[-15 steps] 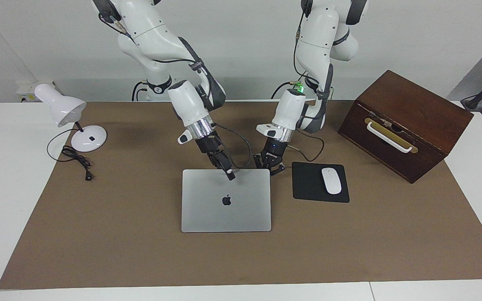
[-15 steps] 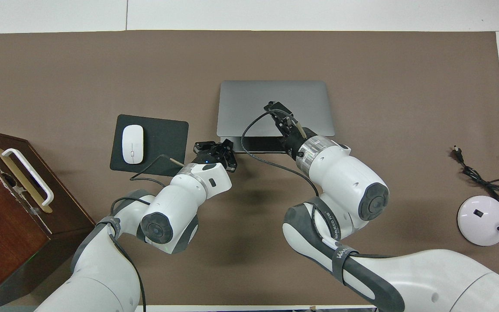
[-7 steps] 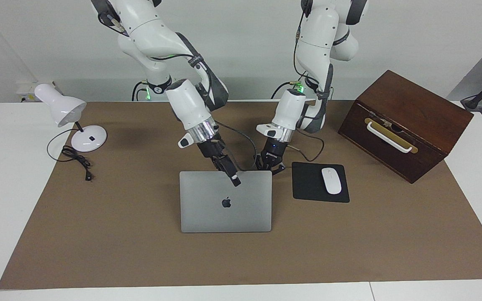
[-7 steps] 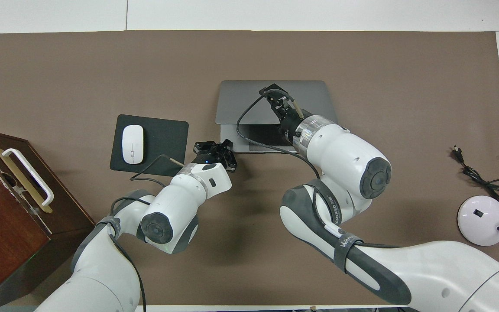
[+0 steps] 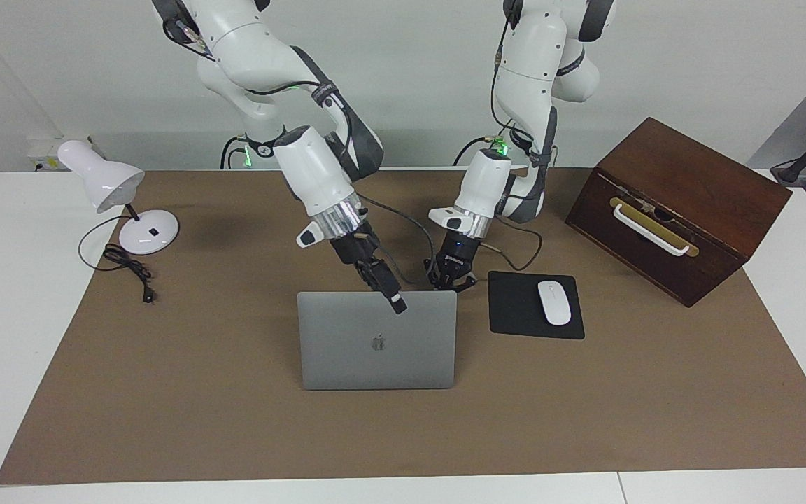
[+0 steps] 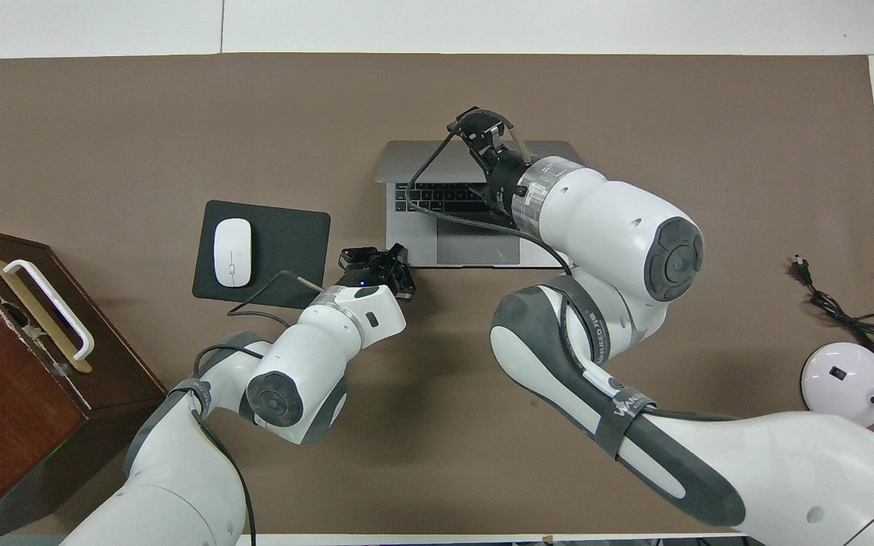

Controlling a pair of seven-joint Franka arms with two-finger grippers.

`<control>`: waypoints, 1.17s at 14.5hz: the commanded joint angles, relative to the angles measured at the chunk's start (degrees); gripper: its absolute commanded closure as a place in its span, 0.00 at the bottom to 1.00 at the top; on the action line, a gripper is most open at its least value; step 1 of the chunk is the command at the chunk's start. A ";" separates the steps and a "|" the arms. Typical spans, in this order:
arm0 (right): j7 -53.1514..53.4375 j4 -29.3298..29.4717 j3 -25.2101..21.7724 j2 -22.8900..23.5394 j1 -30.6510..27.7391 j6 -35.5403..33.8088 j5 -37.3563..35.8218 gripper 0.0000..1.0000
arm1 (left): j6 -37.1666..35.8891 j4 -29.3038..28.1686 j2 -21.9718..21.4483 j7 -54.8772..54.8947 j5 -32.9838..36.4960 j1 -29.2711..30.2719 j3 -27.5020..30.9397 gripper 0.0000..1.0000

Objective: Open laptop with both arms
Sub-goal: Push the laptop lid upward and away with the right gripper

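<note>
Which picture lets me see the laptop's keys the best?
The overhead view: it looks down into the open laptop, so the black keyboard and grey trackpad show, partly covered by the right gripper. The facing view shows only the outside of the raised lid with its logo, no keys.

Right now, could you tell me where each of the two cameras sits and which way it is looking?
Facing view: high across the table, looking toward the robots; both arms hang from the top, the right gripper on the laptop lid's raised edge, the left gripper at the base corner.
Overhead view: high above the robots' end, looking steeply down; both arms enter from the bottom, the right one over the exposed keyboard.
Shared, half a turn apart: laptop, mouse pad, mouse, wooden box, lamp.
</note>
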 commanded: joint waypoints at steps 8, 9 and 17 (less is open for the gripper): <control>1.86 14.49 0.46 6.35 -0.51 -7.29 0.40 0.02 | 0.89 1.24 2.82 0.82 -0.06 0.37 0.36 1.00; 1.86 15.46 0.46 6.97 -0.51 -7.73 0.40 0.02 | 0.89 1.24 2.82 0.82 -0.06 0.29 0.36 1.00; 1.86 24.69 0.55 11.36 -0.42 -9.40 0.23 0.02 | 0.89 1.24 2.82 0.82 -0.06 0.37 0.36 1.00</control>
